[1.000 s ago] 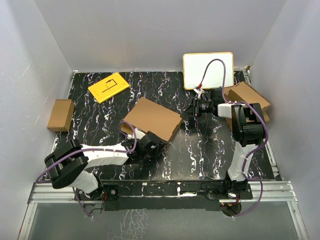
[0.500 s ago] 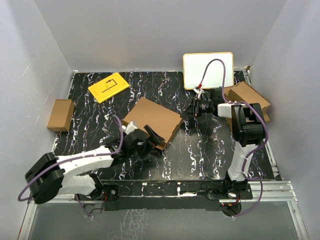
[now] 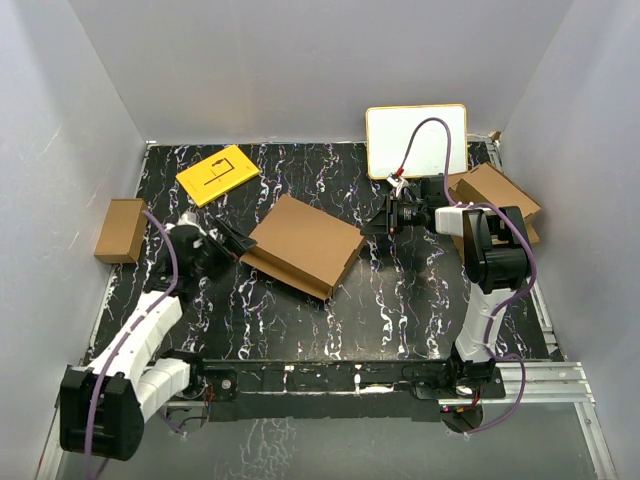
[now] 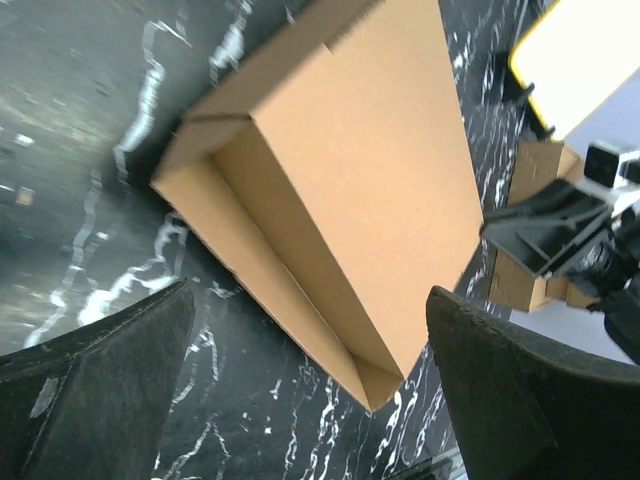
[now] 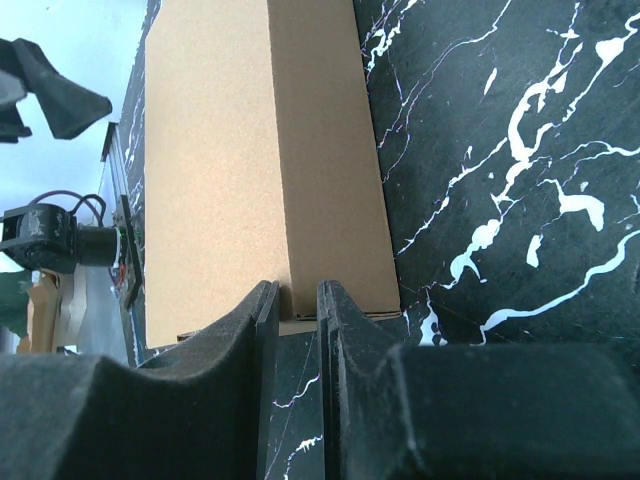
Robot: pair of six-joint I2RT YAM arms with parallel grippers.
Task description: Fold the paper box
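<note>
Black stone-look surface veined with white, walled by pale panels, carries the plain brown corrugated cardboard paper box at its middle. The box lies as a shallow wedge, its broad top panel slanting down over the tray and its mouth gaping toward its left side, so the lid seems not yet tucked shut. The left pincer hovers just off that open side with jaws spread wide, clear of the cardboard, probably lined up to press or take the lid edge. The right pincer sits near the box's opposite corner, jaws drawn to a slit and holding the cardboard edge — likely placed to brace or nudge. The cardboard looks matte, stiff, crisp at the creases. Beyond the box lies a flat yellow card with black lines, and well left of the box a small brown cardboard box.
</note>
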